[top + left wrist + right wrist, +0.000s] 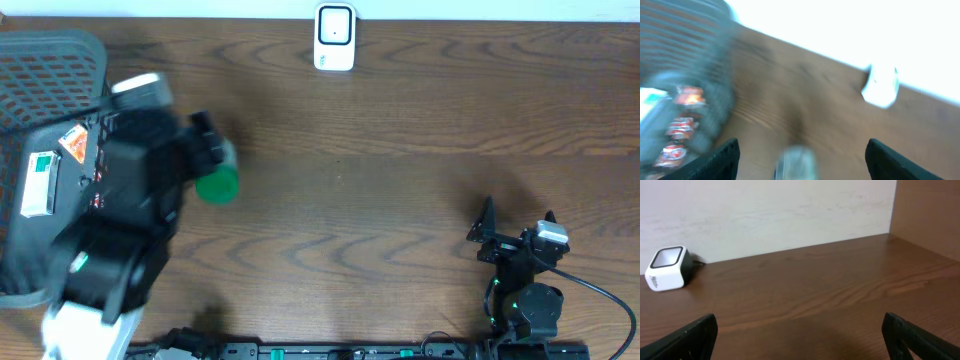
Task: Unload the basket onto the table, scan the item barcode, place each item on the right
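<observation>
Broad table (400, 150), grey basket (40, 60) of packets (72, 143) at ten o'clock, left arm (120, 200) looming over it. Right gripper (800, 320) parked at four o'clock, fingers spread, empty. Scanner (334, 38) waits at twelve. The green item (216, 186) is at nine o'clock, just outside the basket, between the fingers of the left gripper (801, 146), which stand wider than it: released, I reckon. So we're at the set-down
</observation>
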`<action>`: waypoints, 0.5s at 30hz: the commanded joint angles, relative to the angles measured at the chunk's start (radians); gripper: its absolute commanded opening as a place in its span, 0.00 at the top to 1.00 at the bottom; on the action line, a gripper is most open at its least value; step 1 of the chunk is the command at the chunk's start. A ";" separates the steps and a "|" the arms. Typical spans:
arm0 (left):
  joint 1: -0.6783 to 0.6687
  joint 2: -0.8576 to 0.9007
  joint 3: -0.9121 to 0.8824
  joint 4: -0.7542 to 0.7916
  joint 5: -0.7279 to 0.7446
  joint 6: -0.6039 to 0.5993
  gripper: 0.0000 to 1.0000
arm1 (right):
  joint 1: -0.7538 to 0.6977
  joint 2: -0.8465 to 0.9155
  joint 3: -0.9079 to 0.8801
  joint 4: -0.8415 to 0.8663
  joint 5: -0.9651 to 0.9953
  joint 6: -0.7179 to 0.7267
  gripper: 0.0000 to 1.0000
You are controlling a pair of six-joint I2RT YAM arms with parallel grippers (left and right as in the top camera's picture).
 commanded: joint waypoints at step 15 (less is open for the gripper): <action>0.409 0.074 0.014 -0.076 0.093 0.032 0.16 | -0.005 -0.001 -0.001 -0.003 -0.001 -0.006 0.01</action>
